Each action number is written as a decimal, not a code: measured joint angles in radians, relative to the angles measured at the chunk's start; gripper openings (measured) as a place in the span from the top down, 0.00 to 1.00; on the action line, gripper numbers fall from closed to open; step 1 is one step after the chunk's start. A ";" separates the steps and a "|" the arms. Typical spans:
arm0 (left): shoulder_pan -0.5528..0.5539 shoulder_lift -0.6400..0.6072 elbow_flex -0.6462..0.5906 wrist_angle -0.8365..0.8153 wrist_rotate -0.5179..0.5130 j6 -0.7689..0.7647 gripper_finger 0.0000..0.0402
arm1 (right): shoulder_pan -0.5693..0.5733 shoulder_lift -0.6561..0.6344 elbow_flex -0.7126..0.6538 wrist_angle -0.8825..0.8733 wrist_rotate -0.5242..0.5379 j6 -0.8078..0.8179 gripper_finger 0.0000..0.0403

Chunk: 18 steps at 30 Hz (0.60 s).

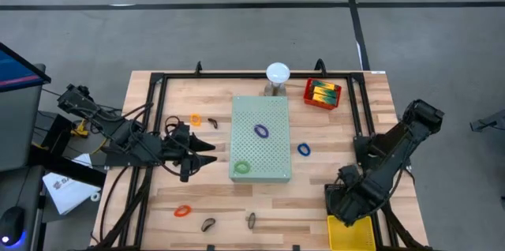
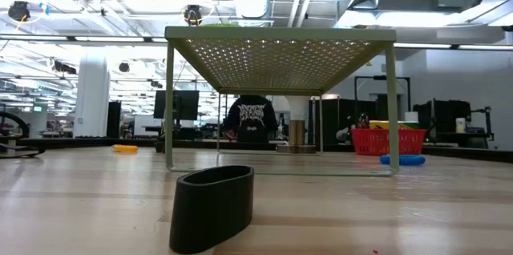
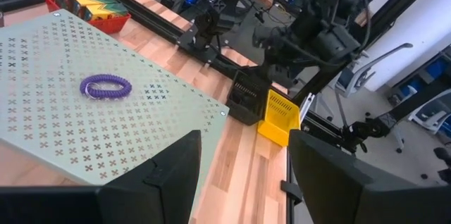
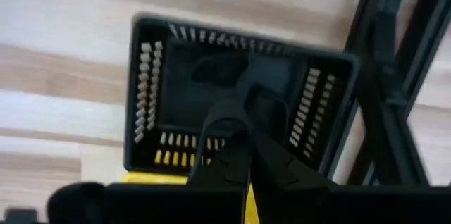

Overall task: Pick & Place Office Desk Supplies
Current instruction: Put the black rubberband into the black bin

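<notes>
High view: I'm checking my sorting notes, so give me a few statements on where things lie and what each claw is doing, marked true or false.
1. A purple band lies on the green board. True.
2. The blue band lies on the board. False: it lies on the table, right of the board.
3. The left claw is open and empty. True.
4. The right claw grips an orange band. False: it is shut and empty, over a black bin.

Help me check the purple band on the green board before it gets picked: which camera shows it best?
The left wrist view: the purple band lies large and unobstructed on the green board. The high view shows it small. The low view sees only the board's underside; the right wrist view misses it.
</notes>
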 joint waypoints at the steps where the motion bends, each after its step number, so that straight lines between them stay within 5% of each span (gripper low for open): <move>1: -0.003 0.003 0.000 0.003 0.000 -0.001 0.48 | 0.005 0.000 -0.017 0.026 -0.007 -0.001 1.00; 9: -0.005 0.052 0.000 0.007 0.010 -0.008 0.48 | 0.033 0.000 -0.089 0.038 -0.067 0.026 0.97; 18: -0.004 0.082 0.000 0.011 0.035 -0.030 0.48 | 0.029 -0.009 -0.087 0.032 -0.092 0.021 0.71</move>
